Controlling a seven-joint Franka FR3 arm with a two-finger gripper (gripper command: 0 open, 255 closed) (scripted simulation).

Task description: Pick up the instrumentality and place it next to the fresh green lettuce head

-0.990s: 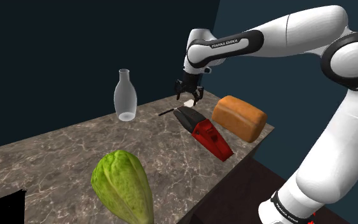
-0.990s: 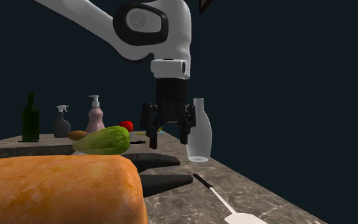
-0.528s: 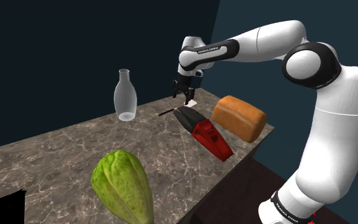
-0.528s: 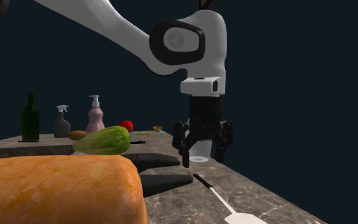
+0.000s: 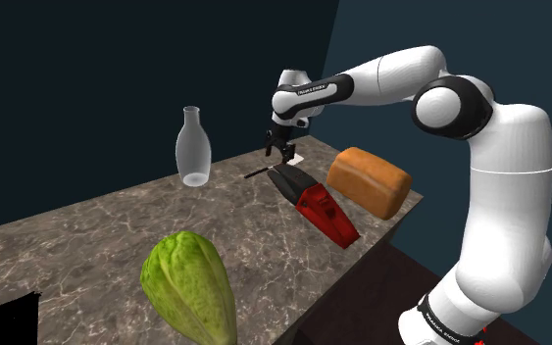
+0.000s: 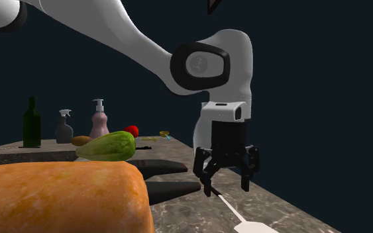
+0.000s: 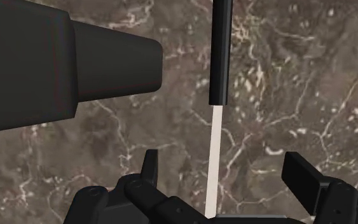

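A spatula with a black handle (image 7: 220, 51) and a thin white shaft (image 7: 214, 159) lies flat on the marble counter near its far corner. In the shoulder view the spatula (image 5: 260, 172) lies just behind the red and black tool. My gripper (image 7: 225, 184) hangs open just above it, and the shaft runs between the fingers (image 7: 150, 168) untouched. From the second exterior view the gripper (image 6: 226, 181) stands over the spatula (image 6: 235, 213), fingertips close to the counter. The green lettuce head (image 5: 187, 286) lies at the counter's near end, far from the gripper (image 5: 279, 147).
A red and black handheld tool (image 5: 315, 204) lies beside the spatula, its black nozzle (image 7: 75, 63) close to my fingers. An orange bread loaf (image 5: 367, 180) sits at the counter's corner. A clear glass bottle (image 5: 193, 147) stands behind. Bottles (image 6: 32, 123) and a tomato (image 6: 131, 131) stand far off.
The gripper has moved toward the counter's far corner and come down over the spatula. In the second exterior view it slid right and now covers the glass bottle.
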